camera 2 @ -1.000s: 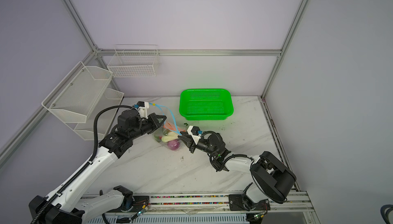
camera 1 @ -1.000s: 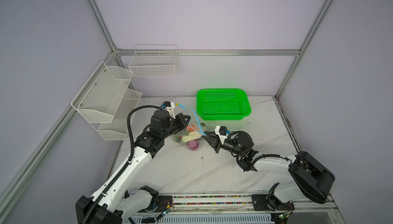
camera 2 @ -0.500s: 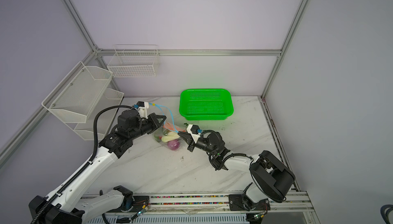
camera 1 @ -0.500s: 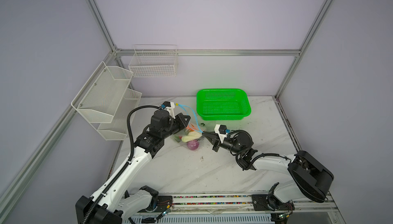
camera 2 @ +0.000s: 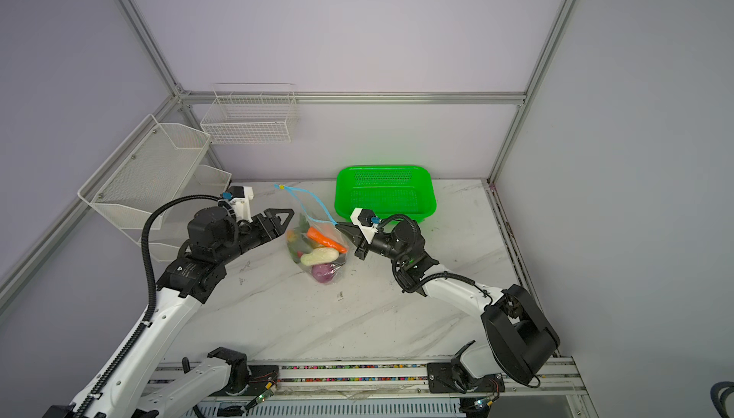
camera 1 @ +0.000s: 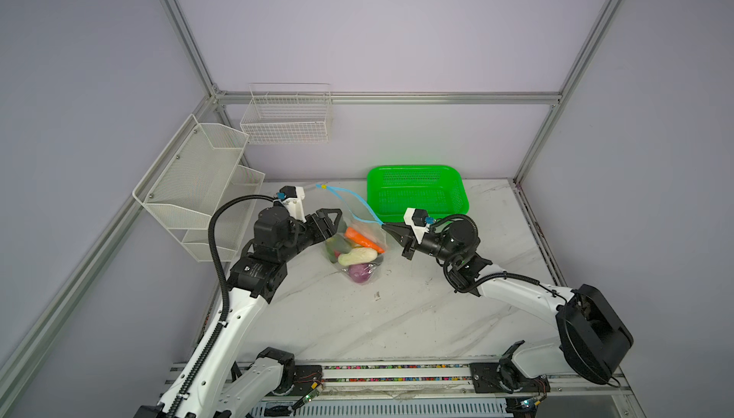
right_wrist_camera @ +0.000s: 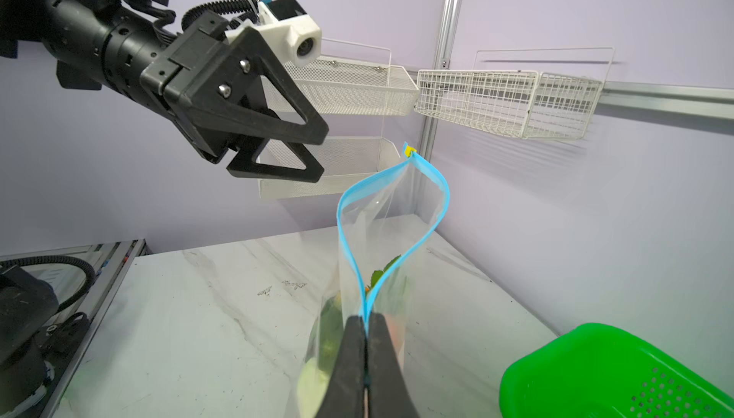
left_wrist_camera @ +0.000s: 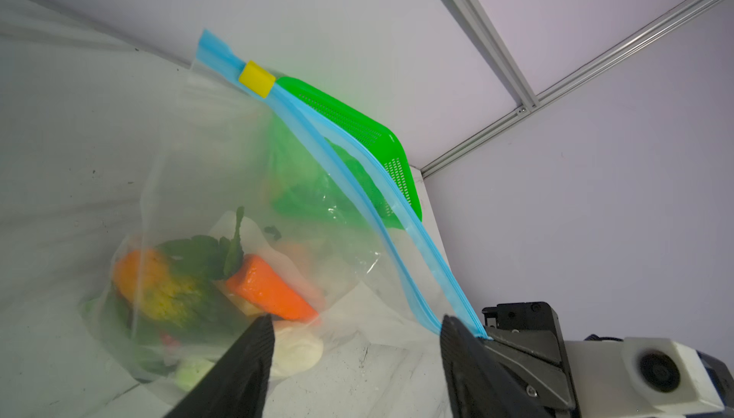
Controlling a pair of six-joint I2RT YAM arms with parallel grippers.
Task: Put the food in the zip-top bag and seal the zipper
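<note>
The zip-top bag (camera 1: 359, 251) (camera 2: 319, 255) stands on the marble table, clear and crinkly, with the food inside: an orange carrot (camera 1: 361, 238) (left_wrist_camera: 270, 289), a white oblong (camera 1: 357, 256), a purple onion (camera 1: 359, 273), corn (left_wrist_camera: 170, 293) and greens. Its blue zipper (right_wrist_camera: 437, 197) (left_wrist_camera: 349, 166) gapes in a loop, and the yellow slider (camera 1: 323, 186) (left_wrist_camera: 256, 78) (right_wrist_camera: 409, 151) sits at the far end. My right gripper (right_wrist_camera: 365, 324) (camera 1: 384, 224) (camera 2: 337, 224) is shut on the zipper's near end. Just left of the bag, my left gripper (left_wrist_camera: 356, 320) (camera 1: 335, 215) (right_wrist_camera: 319, 156) is open and holds nothing.
A green perforated basket (camera 1: 417, 193) (camera 2: 385, 193) (right_wrist_camera: 615, 376) sits at the back, right behind the right gripper. White mesh shelves (camera 1: 198, 182) hang on the left wall and a white wire basket (camera 1: 286, 118) on the back wall. Bare marble lies in front of the bag.
My left gripper's jaws have opened and let go of the bag. The right gripper has closed on the zipper's end and holds it there. The bag has barely shifted.
</note>
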